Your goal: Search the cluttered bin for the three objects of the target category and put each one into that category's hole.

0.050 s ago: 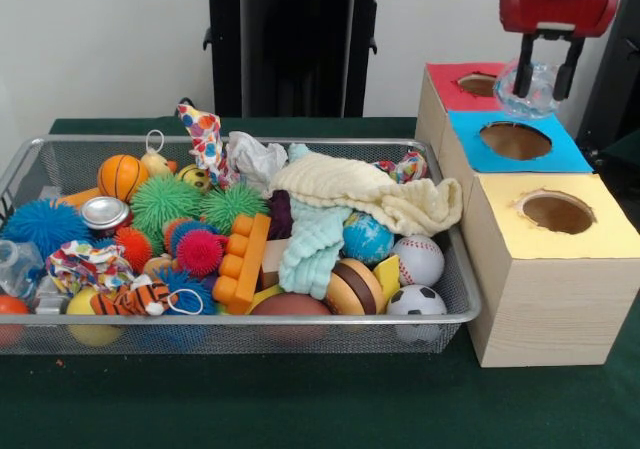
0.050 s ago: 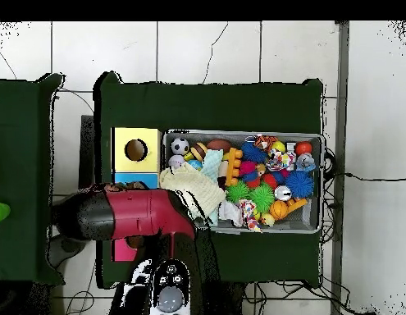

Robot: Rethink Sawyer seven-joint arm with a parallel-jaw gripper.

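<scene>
My gripper [image 1: 546, 79] hangs at the far right above the red-topped box [image 1: 452, 87]. It is shut on a bumpy clear plastic ball [image 1: 533, 94], held just over and slightly right of the red box's hole [image 1: 478, 84]. The blue-topped box [image 1: 515, 141] and the yellow-topped box [image 1: 557, 212] stand in a row in front of it, each with a round hole. The wire bin [image 1: 232, 142] to the left is heaped with toys. In the overhead view the arm [image 2: 124, 215] hides the gripper and most of the red box; the yellow box [image 2: 135, 150] shows.
The bin holds spiky balls [image 1: 163, 199], a cream towel [image 1: 365, 191], sports balls [image 1: 417, 300], a metal can [image 1: 104, 212], orange bricks [image 1: 243, 259] and a clear plastic piece [image 1: 14, 265] at its left end. The bin [image 2: 239, 134] abuts the boxes.
</scene>
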